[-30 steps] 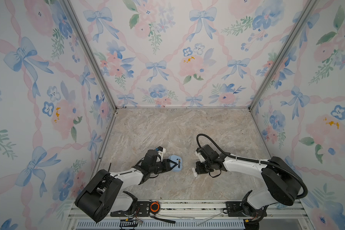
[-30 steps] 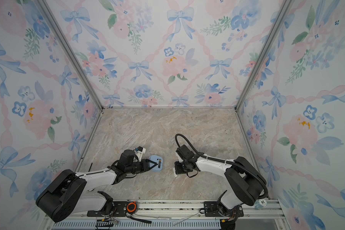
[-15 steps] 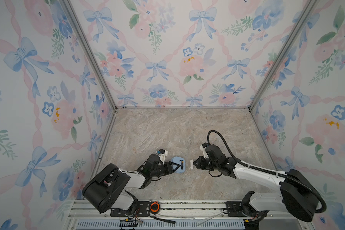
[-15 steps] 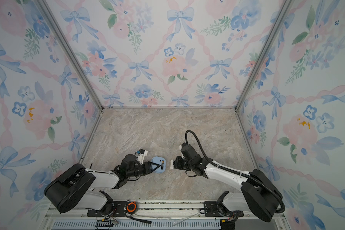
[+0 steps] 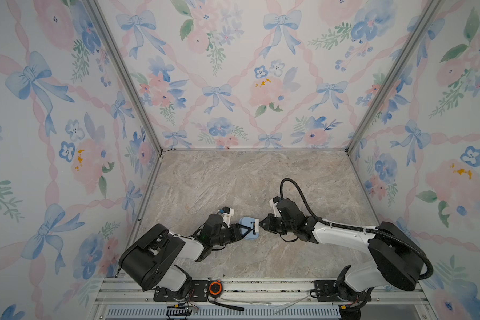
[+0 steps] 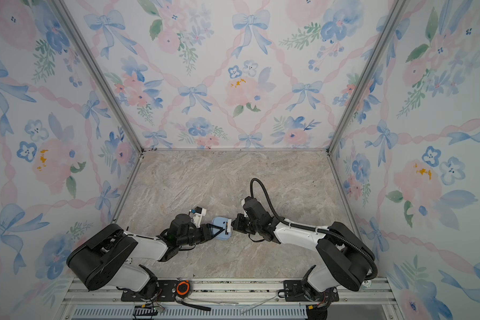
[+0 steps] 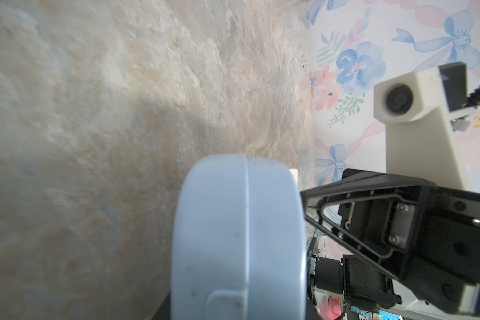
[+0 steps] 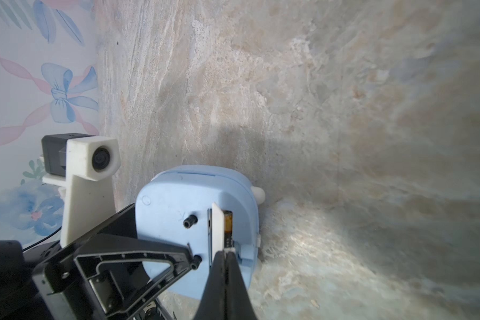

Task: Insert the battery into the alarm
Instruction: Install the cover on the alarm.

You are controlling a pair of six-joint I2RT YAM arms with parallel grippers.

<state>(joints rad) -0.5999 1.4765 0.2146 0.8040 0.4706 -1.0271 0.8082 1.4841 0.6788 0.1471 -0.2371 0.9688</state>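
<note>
The battery (image 8: 228, 221) seems seated in the alarm (image 5: 245, 221) that the left hand (image 5: 247, 231) clamps, while at its 3 o'clock the right hand (image 5: 260, 224) pinches the white cover (image 8: 217, 224), not yet fitted.

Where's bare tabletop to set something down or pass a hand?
Free: back half of the marble tabletop, up to the floral back wall; also the front patch between the pale-blue plastic alarm clock and the metal rail. Crowded: front centre, where the left gripper and right gripper meet at the clock.
</note>
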